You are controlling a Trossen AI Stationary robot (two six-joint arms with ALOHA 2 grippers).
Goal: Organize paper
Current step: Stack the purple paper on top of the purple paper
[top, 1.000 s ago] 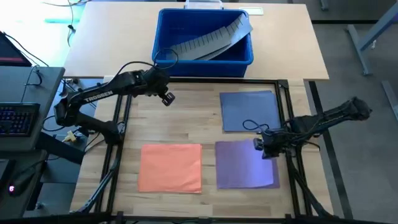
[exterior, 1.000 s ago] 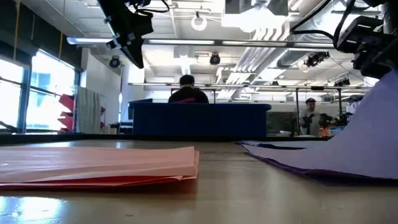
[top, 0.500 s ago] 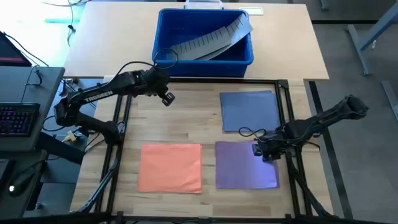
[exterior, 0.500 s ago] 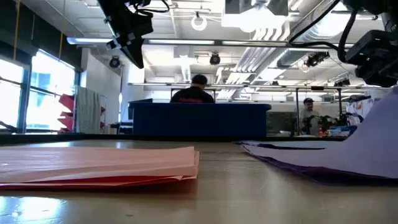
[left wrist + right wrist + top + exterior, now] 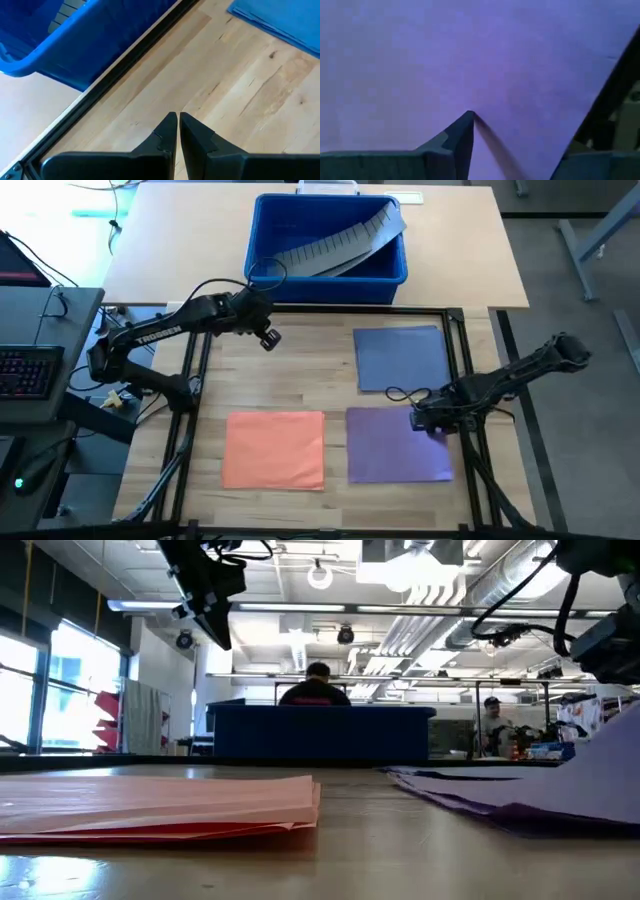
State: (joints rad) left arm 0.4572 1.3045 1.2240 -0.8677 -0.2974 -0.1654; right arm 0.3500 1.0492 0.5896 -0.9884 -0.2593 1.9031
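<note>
The right gripper (image 5: pixel 428 420) is down at the far right corner of the thin purple paper sheet (image 5: pixel 396 444). Its fingers are partly open at the edge of that sheet. In the right wrist view one dark finger (image 5: pixel 455 140) lies on top of the purple paper, and the paper fills almost the whole view. In the low view the right side of the purple sheet (image 5: pixel 560 790) slopes up off the wooden table (image 5: pixel 300 375), so that edge is lifted.

The left gripper (image 5: pixel 268 338) hangs in the air over the far left part of the table, near the blue plastic bin (image 5: pixel 330 242). Its two dark fingers (image 5: pixel 167 137) are pressed together with nothing between them. It touches no paper.

The thin blue paper sheet (image 5: pixel 402 358) lies flat just past the purple sheet, on the right side of the table. The right gripper sits close to the near edge of the blue sheet. The thin orange paper sheet (image 5: pixel 274 448) lies flat beside the purple sheet, on its left, well apart from both grippers. A grey ridged strip (image 5: pixel 335 246) lies in the blue bin.
</note>
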